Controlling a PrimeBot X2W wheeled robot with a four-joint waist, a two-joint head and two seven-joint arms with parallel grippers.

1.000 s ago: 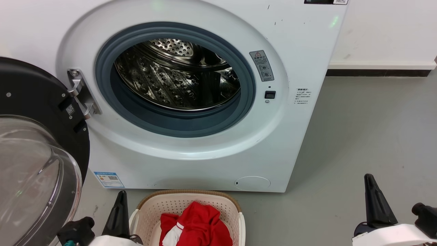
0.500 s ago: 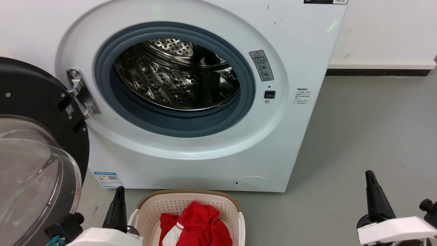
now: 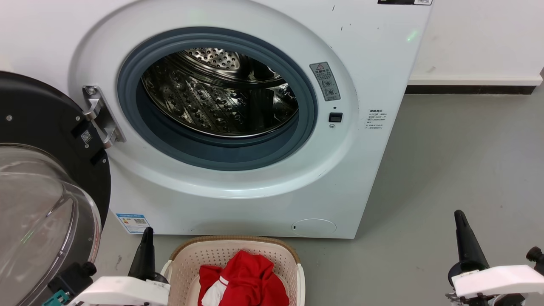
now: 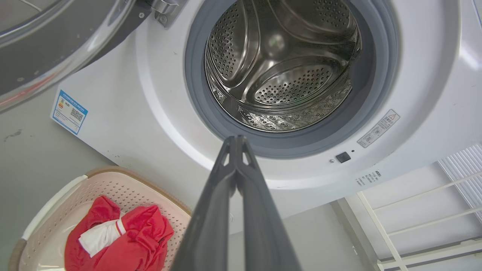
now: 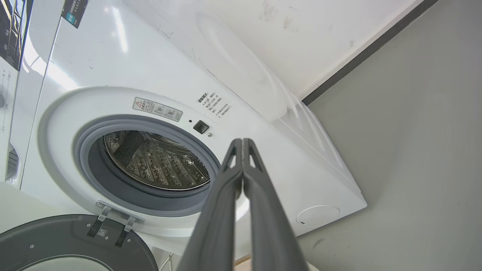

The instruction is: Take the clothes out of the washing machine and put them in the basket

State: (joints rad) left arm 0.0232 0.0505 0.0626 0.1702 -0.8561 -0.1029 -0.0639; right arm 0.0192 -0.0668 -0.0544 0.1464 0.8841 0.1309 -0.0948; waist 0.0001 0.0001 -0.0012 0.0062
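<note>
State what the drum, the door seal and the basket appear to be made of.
Drum: likely stainless steel; shiny, mirror-like, punched with small holes.
Door seal: probably rubber; matte blue-grey, smooth, no glare.
Basket: looks like moulded plastic; cream, evenly perforated wall. Its brown rim looks woven, though it may be moulded too.

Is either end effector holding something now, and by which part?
Nothing is held. The left end effector and the right end effector are both shut and empty. The clothes lie in the basket.
</note>
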